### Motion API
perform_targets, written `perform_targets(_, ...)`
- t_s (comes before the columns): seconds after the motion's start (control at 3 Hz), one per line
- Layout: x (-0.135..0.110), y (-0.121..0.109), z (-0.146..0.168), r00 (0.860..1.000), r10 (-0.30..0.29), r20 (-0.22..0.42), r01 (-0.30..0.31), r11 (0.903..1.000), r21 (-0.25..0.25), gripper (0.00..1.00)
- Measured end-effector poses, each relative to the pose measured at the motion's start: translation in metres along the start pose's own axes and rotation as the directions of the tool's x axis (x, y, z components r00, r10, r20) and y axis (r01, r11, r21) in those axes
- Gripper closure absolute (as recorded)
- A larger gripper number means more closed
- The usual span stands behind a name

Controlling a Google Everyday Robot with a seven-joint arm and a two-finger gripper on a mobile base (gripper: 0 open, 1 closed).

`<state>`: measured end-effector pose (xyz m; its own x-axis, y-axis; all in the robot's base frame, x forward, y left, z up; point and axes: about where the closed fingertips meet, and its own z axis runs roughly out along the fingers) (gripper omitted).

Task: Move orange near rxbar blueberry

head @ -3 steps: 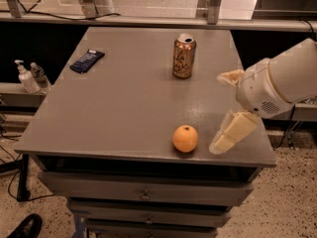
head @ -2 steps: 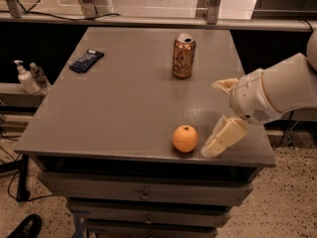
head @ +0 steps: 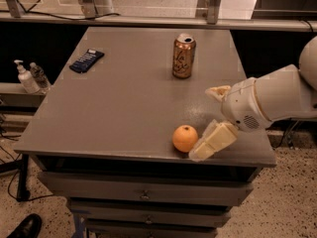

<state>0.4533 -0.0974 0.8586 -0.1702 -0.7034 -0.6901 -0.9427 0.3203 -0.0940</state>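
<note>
Sliding in from 3 o'clock, the gripper [head: 205, 123] is nearing the orange [head: 184, 138] at the bench's [head: 124, 108] 5 o'clock edge, fingers [head: 218, 139] wide apart and empty, the rxbar blueberry [head: 86, 60] lying well apart at 10 o'clock.

A: How many things are on the table [head: 124, 113]?
B: One orange [head: 184, 138], one rxbar blueberry [head: 86, 60], one can [head: 184, 56]. One gripper [head: 205, 123], two fingers [head: 214, 142] spread, near the front right corner.

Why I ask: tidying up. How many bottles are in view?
2: a pump bottle and a smaller bottle, together on the ledge left of the table. The tool is beside the orange.
</note>
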Motion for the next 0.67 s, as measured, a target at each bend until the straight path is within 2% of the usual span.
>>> perform_targets(0.67,-0.0068,0.0159,0.0165,0.998,0.05,0.043,-0.049,0.9985,-0.025,0.0)
